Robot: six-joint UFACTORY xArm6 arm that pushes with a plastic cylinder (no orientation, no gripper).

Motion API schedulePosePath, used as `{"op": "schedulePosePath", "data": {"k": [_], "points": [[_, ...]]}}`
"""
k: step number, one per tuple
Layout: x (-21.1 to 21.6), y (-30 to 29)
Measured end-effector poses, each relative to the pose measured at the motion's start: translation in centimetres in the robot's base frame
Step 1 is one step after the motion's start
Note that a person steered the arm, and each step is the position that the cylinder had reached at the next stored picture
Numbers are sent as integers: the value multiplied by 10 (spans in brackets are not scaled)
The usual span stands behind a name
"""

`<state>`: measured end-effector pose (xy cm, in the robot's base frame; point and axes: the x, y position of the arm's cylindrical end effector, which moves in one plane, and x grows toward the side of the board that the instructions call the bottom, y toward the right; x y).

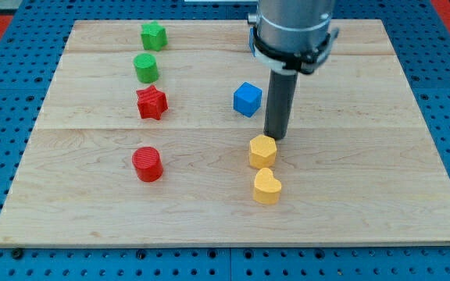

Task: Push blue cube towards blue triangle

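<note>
The blue cube (247, 99) sits on the wooden board (366, 156), a little right of the middle. My tip (276, 138) is down on the board just below and to the right of the cube, with a small gap between them. It stands right at the upper right edge of a yellow hexagonal block (262, 151). The blue triangle does not show clearly. A small sliver of blue (251, 48) peeks out at the left edge of the arm's body near the view's top, and the arm hides the rest of it.
On the left, a column runs from top to bottom: a green star (153, 36), a green cylinder (146, 68), a red star (151, 102) and a red cylinder (147, 164). A yellow heart (266, 186) lies just below the yellow hexagon.
</note>
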<state>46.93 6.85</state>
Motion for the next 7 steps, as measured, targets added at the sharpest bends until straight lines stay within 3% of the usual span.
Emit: {"op": "schedulePosePath", "data": {"k": [2,5,7], "points": [[0,-33],[-59,-24],[-46,-17]]}}
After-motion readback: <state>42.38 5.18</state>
